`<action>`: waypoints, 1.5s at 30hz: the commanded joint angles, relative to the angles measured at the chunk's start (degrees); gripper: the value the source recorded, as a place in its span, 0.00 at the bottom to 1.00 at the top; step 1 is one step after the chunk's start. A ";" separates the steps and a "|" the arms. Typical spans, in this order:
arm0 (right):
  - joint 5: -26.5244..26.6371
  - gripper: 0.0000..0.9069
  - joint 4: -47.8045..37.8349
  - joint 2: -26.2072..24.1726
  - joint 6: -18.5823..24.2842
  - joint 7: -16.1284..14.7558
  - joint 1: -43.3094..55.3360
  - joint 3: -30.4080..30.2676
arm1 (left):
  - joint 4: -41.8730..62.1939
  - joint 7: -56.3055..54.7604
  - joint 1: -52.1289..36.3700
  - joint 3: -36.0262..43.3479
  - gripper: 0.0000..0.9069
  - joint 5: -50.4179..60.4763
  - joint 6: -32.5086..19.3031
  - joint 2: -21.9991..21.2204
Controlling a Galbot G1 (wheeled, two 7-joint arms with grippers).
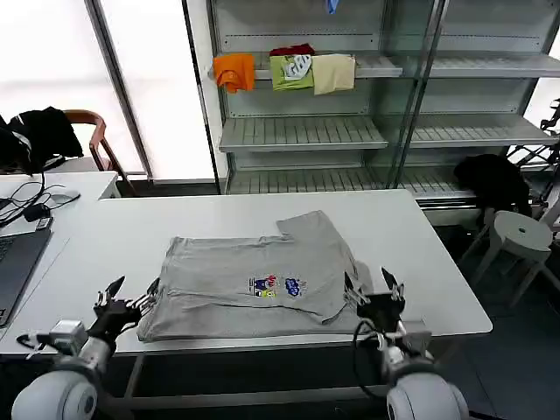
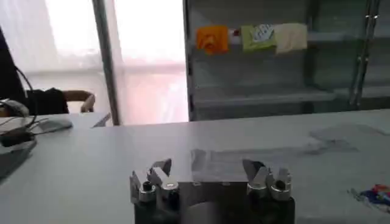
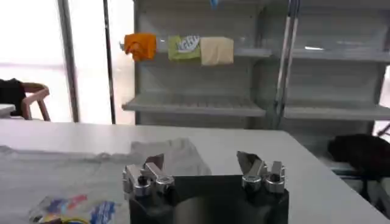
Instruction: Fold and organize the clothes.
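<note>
A light grey T-shirt (image 1: 254,271) with a small multicolour chest print (image 1: 276,286) lies partly folded on the white table (image 1: 420,262), one sleeve sticking out toward the far side. My left gripper (image 1: 129,293) hovers open at the shirt's near left corner, nothing between its fingers. My right gripper (image 1: 371,289) stands open just off the shirt's near right edge, also empty. The left wrist view has the open left gripper (image 2: 207,173) with the shirt (image 2: 256,161) beyond it. In the right wrist view the open right gripper (image 3: 201,165) faces the shirt (image 3: 73,176) and its print (image 3: 73,208).
Shelving (image 1: 306,131) behind the table carries small orange (image 1: 234,72), green (image 1: 292,70) and cream (image 1: 333,73) folded cloths. A laptop (image 1: 16,262) and cables lie at the far left. A white stool (image 1: 521,236) and a black garment (image 1: 492,179) stand right of the table.
</note>
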 commanded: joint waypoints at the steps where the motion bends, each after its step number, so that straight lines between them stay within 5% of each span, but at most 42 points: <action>1: -0.28 1.00 -29.60 3.72 0.06 -1.32 24.66 0.08 | 21.71 5.51 -27.56 9.79 1.00 3.10 2.48 -0.33; 6: -6.52 1.00 -44.98 5.52 1.86 -1.82 34.61 4.00 | 30.11 7.37 -31.78 12.18 1.00 8.98 2.53 -1.79; 12: -7.95 1.00 -53.33 5.52 7.23 -1.25 35.39 5.15 | 33.82 9.07 -33.85 12.60 1.00 11.04 2.49 -2.28; 26: -1.90 0.90 -59.29 5.52 14.10 -7.11 35.45 6.74 | 37.77 10.02 -34.14 12.22 1.00 15.04 2.49 -2.31; 39: -3.53 0.79 -59.96 5.52 14.22 -8.84 34.67 4.77 | 40.85 10.09 -33.81 11.10 1.00 14.80 2.34 -2.07; 41: -3.57 0.51 -59.55 5.52 14.18 -8.90 34.32 4.49 | 42.31 10.07 -34.41 10.80 0.93 14.48 2.23 -2.20; 42: -3.75 0.26 -59.46 5.52 14.16 -8.95 34.09 4.43 | 42.69 10.00 -34.67 10.62 0.78 14.14 2.15 -2.22; 43: -4.10 0.14 -59.37 5.52 14.13 -9.08 33.90 4.41 | 43.60 9.96 -34.85 10.51 0.71 14.12 2.17 -2.28; 44: -4.23 0.00 -59.30 5.52 14.14 -9.14 33.73 4.39 | 43.94 9.98 -34.97 10.47 0.40 14.12 2.06 -2.20; 45: -4.37 0.00 -59.26 5.52 14.13 -9.20 33.64 4.41 | 44.31 9.96 -35.07 10.48 0.28 13.78 2.03 -2.17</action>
